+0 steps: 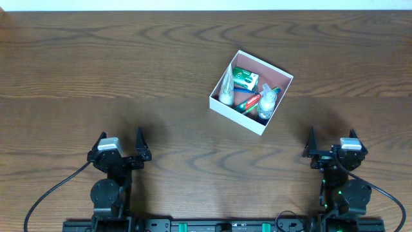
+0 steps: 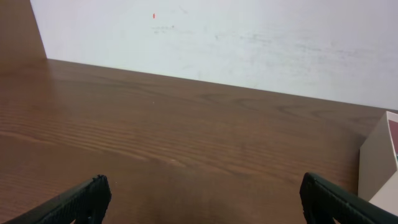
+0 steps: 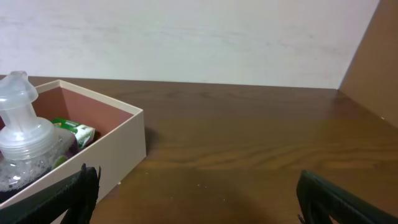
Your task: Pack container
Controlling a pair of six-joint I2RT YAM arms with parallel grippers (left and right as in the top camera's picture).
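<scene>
A dark wood-grain table (image 1: 129, 77) runs back to a plain white wall (image 2: 249, 43).

The tabletop (image 1: 129, 77) is showing dark brown wood with wavy, looping grain lines. The container (image 1: 238, 119) is showing white outer walls and a dusty pink inside. Within it, a small carton (image 1: 245, 79) is displaying green with white patches, a tube (image 1: 248, 102) is showing red with a green end, and a pump bottle (image 1: 268, 100) and a pointed packet (image 1: 226, 87) are looking clear and whitish. The left gripper (image 1: 120, 135) and right gripper (image 1: 333, 136) are appearing matt black. The wall (image 2: 249, 37) is looking off-white, carrying one tiny red speck (image 2: 154, 16).
</scene>
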